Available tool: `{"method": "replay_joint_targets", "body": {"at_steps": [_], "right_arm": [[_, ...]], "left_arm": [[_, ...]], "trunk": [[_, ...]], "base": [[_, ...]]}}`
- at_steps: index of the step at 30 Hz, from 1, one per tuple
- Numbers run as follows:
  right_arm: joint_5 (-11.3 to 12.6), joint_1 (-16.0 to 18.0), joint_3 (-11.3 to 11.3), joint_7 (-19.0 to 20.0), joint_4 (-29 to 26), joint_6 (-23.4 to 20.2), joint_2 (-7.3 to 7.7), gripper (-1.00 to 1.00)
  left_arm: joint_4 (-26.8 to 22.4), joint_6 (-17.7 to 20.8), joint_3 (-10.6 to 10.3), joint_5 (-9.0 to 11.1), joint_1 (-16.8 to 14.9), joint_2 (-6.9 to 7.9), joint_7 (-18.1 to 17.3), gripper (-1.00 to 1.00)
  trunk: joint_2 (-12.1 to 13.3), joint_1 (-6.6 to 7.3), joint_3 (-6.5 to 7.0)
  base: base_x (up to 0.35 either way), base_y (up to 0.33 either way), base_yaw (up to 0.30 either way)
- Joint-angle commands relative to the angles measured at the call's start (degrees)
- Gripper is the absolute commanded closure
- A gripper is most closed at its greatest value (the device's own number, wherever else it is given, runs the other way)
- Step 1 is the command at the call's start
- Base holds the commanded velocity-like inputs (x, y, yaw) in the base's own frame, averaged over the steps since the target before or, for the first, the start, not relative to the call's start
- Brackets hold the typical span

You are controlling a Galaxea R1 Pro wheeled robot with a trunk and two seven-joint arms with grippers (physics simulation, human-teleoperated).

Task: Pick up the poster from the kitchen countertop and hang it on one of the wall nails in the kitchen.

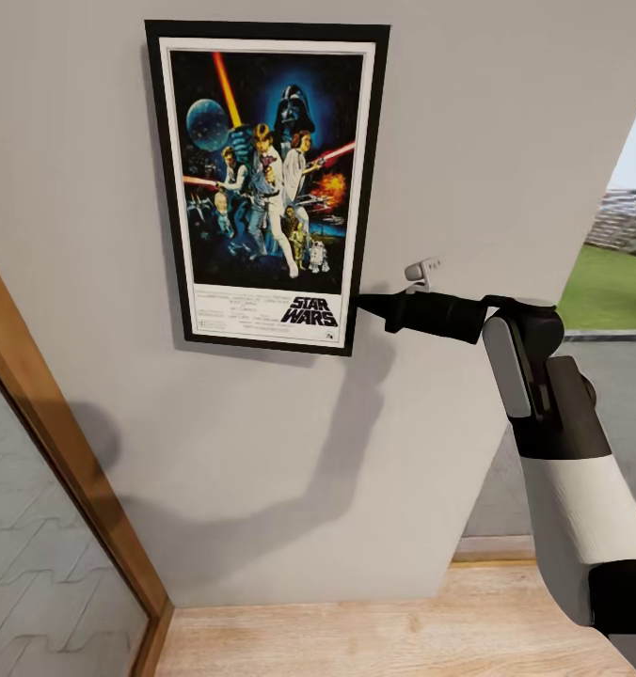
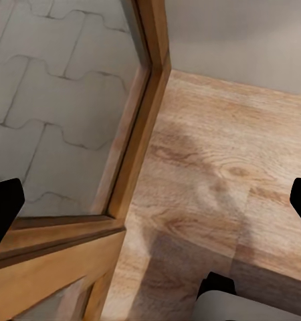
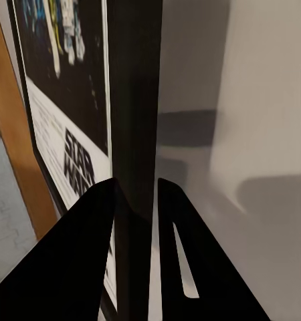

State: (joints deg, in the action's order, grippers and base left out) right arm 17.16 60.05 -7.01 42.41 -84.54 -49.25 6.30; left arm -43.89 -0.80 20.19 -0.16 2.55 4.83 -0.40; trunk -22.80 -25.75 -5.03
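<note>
- Poster (image 1: pixel 267 186) upright against pale grey wall (image 1: pixel 469 150), black frame, white border, "STAR WARS" lettering along its lower part; slight tilt, lower edge shifted toward the doorway side.
- Right gripper (image 1: pixel 363 303) at poster's lower right edge, black fingers pinching the frame there.
- From the right wrist camera: poster (image 3: pixel 63 120) edge-on, frame edge a dark band running between the two black fingers (image 3: pixel 83 261); one finger on the printed face, the other behind, next to the wall (image 3: pixel 257 87). Jaws clamped on the frame.
- Right arm (image 1: pixel 563 442) reaching in toward poster from lower right, white and black segments, small grey camera block just above the wrist.
- Arm's shadow (image 1: pixel 356 432) on wall below poster, curving down toward the floor.
- Wooden door frame (image 1: pixel 64 461) left of poster, slanting; paved ground (image 1: pixel 36 564) beyond it.
- Light wood plank floor (image 1: pixel 393 639) below poster, meeting the wall's base.
- Opening right of poster, with green grass (image 1: pixel 610 282) outside.
- Left gripper (image 2: pixel 150 200) pointed down at wood floor (image 2: pixel 217 174) beside door frame (image 2: pixel 140 134); black fingertips (image 2: pixel 3 207) at opposite borders of that camera's picture, well apart, nothing between them. Jaws spread wide.
- Wall nail too small or hidden behind poster; cannot tell whether poster hangs on one.
</note>
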Motion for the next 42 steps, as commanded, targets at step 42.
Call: {"method": "replay_joint_targets", "body": {"at_steps": [42], "right_arm": [[15.0, 0.1, -6.6, 4.4, -3.6, 4.5, 13.07, 1.00]], "left_arm": [[-0.4, -0.1, -0.1, -0.2, 0.0, -1.01, 0.0, -1.00]], "trunk": [[-0.1, -0.04, -0.11]], "base": [[0.000, 0.000, 0.000]]}}
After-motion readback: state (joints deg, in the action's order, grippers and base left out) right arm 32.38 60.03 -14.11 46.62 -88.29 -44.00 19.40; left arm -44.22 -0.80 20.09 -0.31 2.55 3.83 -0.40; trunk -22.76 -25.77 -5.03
